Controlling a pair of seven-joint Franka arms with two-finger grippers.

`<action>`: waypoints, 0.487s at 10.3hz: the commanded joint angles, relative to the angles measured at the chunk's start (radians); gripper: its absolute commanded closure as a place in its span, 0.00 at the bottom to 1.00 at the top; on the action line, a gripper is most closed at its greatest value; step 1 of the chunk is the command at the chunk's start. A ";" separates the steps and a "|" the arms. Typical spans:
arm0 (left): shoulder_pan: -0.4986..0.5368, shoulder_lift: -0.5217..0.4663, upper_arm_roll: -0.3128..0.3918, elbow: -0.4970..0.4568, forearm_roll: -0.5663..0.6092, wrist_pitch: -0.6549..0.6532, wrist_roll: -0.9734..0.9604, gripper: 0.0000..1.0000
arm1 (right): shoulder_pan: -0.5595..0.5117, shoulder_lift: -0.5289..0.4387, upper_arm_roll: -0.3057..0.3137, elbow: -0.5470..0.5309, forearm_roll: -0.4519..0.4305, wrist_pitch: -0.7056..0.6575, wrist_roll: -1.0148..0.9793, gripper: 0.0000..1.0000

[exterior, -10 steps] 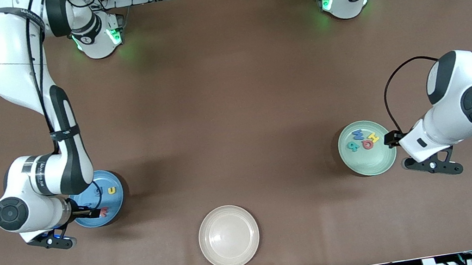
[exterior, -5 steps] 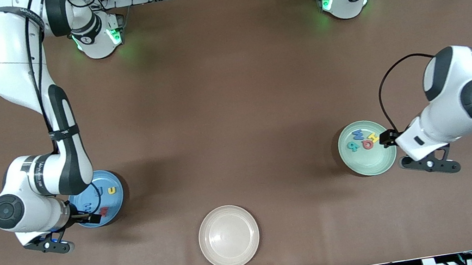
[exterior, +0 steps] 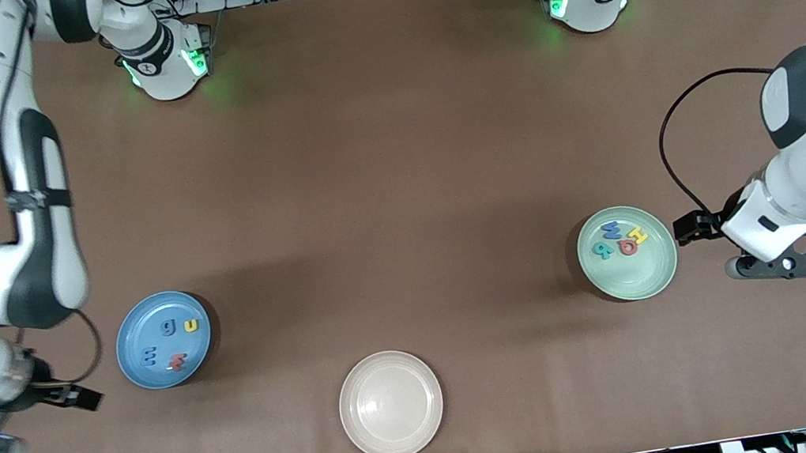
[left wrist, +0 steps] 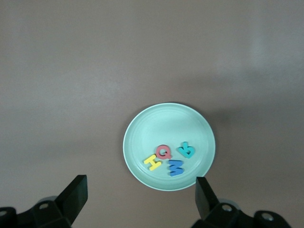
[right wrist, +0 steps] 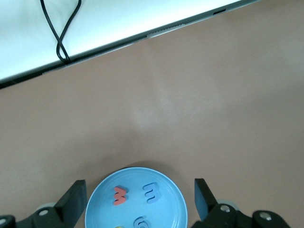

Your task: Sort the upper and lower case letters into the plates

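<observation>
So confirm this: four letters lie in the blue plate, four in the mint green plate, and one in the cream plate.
Wrong about the cream plate: the front view shows it holds nothing. The rest stands: four letters lie in the blue plate and four in the mint green plate.

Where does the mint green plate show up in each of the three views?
Front view: mint green plate toward the left arm's end of the table, four letters in it.
Left wrist view: plate centred, ahead of the open fingers.
Right wrist view: not in it.
Shared landmark: the red Q.
</observation>
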 commanded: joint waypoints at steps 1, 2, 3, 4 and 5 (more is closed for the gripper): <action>-0.079 -0.088 0.130 -0.019 -0.107 -0.044 -0.007 0.00 | 0.021 -0.003 0.005 -0.028 0.016 0.003 0.005 0.00; -0.105 -0.111 0.160 -0.020 -0.118 -0.070 -0.007 0.00 | 0.016 -0.003 0.010 -0.027 0.025 -0.011 -0.007 0.00; -0.124 -0.126 0.169 -0.022 -0.118 -0.090 -0.007 0.00 | 0.015 -0.011 0.034 -0.025 0.025 -0.016 -0.015 0.00; -0.130 -0.142 0.175 -0.027 -0.120 -0.099 -0.005 0.00 | 0.012 -0.030 0.060 -0.025 0.027 -0.045 -0.020 0.00; -0.130 -0.162 0.177 -0.034 -0.121 -0.103 -0.002 0.00 | 0.009 -0.056 0.075 -0.028 0.038 -0.083 -0.053 0.00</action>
